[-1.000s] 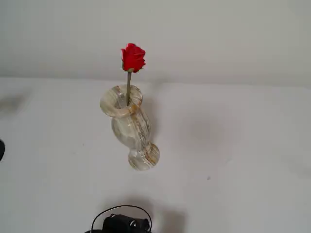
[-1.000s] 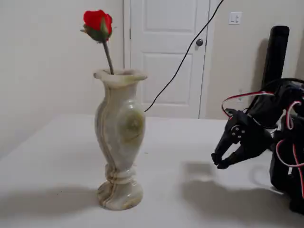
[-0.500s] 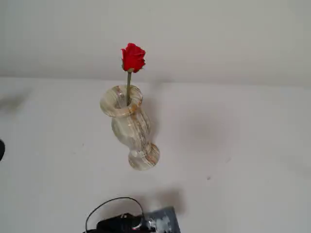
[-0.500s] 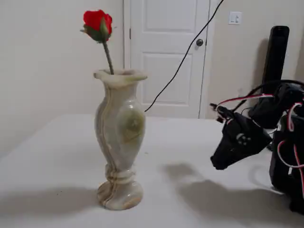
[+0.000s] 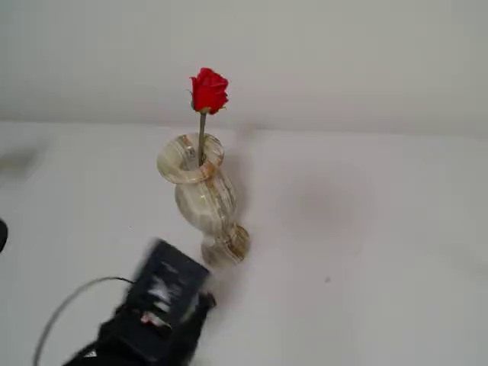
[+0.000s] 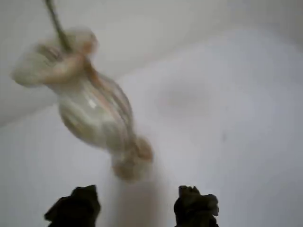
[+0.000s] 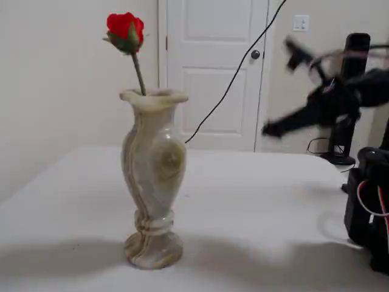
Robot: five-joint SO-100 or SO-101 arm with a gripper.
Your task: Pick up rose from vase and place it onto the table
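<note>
Raised since half a second ago: gripper (image 6: 135,205), now lifted high and blurred with motion, fingers spread, empty. Rose (image 7: 124,29) stands untouched in vase (image 7: 152,182), ahead of and well apart from gripper. Approach under way; grasp not begun.

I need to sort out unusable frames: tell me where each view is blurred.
Wrist view: the vase smeared throughout, the fingers soft. Fixed view from the side: the gripper motion-streaked, the rose sharp. Fixed view from above: the arm blurred, the vase crisp.
</note>
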